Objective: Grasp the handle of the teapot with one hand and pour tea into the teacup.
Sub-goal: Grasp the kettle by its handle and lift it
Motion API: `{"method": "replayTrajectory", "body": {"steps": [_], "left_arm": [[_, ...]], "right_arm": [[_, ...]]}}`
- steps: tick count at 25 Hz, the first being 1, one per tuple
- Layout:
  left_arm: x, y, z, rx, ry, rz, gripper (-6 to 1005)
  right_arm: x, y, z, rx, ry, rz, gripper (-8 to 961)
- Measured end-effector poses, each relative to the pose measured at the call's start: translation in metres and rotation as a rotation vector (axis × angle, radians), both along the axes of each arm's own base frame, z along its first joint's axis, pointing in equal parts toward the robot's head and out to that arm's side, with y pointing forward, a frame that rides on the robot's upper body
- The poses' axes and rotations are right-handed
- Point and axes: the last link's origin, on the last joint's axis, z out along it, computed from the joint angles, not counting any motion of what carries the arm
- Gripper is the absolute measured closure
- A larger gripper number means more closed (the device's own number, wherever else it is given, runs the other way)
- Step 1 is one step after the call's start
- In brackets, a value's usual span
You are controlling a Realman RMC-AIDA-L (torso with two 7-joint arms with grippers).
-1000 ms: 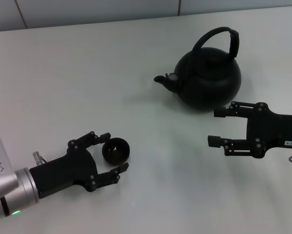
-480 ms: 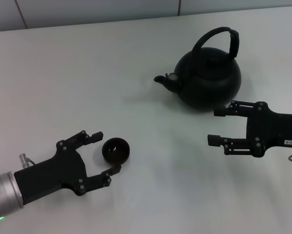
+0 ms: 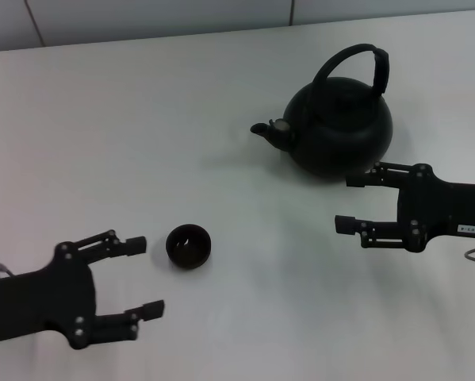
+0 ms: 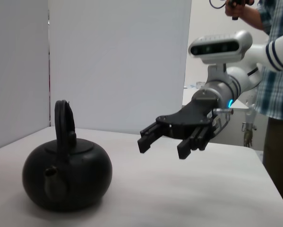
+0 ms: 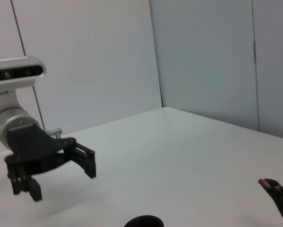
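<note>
The matte black teapot (image 3: 340, 127) stands on the white table (image 3: 142, 119) at the back right, its arched handle up and its spout pointing left; it also shows in the left wrist view (image 4: 65, 177). The tiny dark teacup (image 3: 189, 245) stands alone at the front centre-left; its rim shows in the right wrist view (image 5: 143, 221). My left gripper (image 3: 142, 276) is open and empty, just left of the cup and clear of it. My right gripper (image 3: 350, 202) is open and empty, in front of the teapot's right side, not touching it.
A light wall runs behind the table's far edge (image 3: 221, 30). In the left wrist view a person in a plaid shirt (image 4: 273, 71) stands beyond the table, behind my right arm.
My left gripper has drawn back to the left and toward the front, away from the teacup it straddled, leaving the cup standing free. The right gripper has hardly moved.
</note>
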Motion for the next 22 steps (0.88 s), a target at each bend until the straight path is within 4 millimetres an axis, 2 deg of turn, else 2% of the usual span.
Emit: {"method": "replayTrajectory", "body": {"steps": [4, 9, 16, 20, 21, 22], "left_arm": [[-0.001, -0.001, 0.016, -0.012, 0.007, -0.024, 172], [-0.004, 0.003, 0.024, -0.028, 0.057, -0.013, 172], [-0.007, 0.006, 0.028, -0.014, 0.081, -0.010, 172], [-0.007, 0.005, 0.028, -0.018, 0.085, -0.013, 173], [-0.006, 0.005, 0.028, -0.022, 0.087, -0.016, 173], [-0.006, 0.005, 0.028, -0.022, 0.087, -0.016, 173]], "right_arm": [[0.001, 0.000, -0.001, 0.002, 0.008, -0.009, 193], [0.003, -0.002, -0.002, 0.003, 0.017, -0.021, 193], [0.003, -0.001, -0.004, 0.007, 0.029, -0.032, 193], [0.000, 0.000, 0.009, 0.121, 0.126, -0.046, 194], [0.001, 0.001, 0.019, 0.225, 0.190, -0.059, 194], [0.001, 0.001, 0.019, 0.225, 0.190, -0.059, 194]]}}
